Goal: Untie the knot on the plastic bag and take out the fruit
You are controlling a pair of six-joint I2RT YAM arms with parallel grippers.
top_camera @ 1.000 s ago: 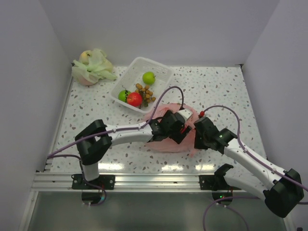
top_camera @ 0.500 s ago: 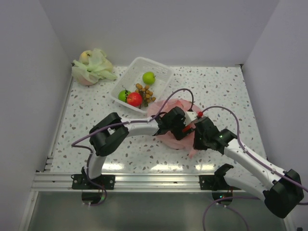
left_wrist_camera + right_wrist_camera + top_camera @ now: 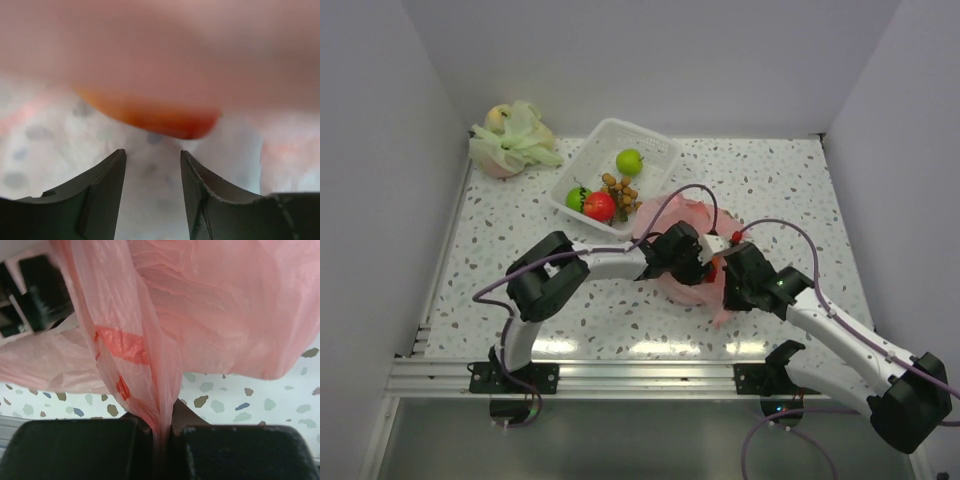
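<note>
The pink plastic bag [image 3: 682, 222] lies crumpled mid-table, just right of the white basket [image 3: 655, 140]. My left gripper [image 3: 707, 266] is open and reaches into the bag; in its wrist view the open gripper [image 3: 152, 156] has a blurred red-orange fruit [image 3: 160, 117] just ahead of it, under pink film [image 3: 160, 45]. My right gripper [image 3: 724, 292] is shut on a gathered strip of the bag [image 3: 162, 405] and holds it up off the table. No tied knot shows. The basket holds a green fruit [image 3: 629, 161], a second green fruit [image 3: 576, 198], a red fruit [image 3: 599, 206] and brown berries [image 3: 618, 191].
A pale green bag [image 3: 512, 142] with fruit inside sits at the back left corner. White walls close the table on the left, back and right. The two arms meet close together at the bag, with cables looping over it.
My left gripper has pushed to the right, deeper into the bag. The bag has bunched up and shifted toward the basket. The right gripper has kept its hold and stayed nearly in place.
</note>
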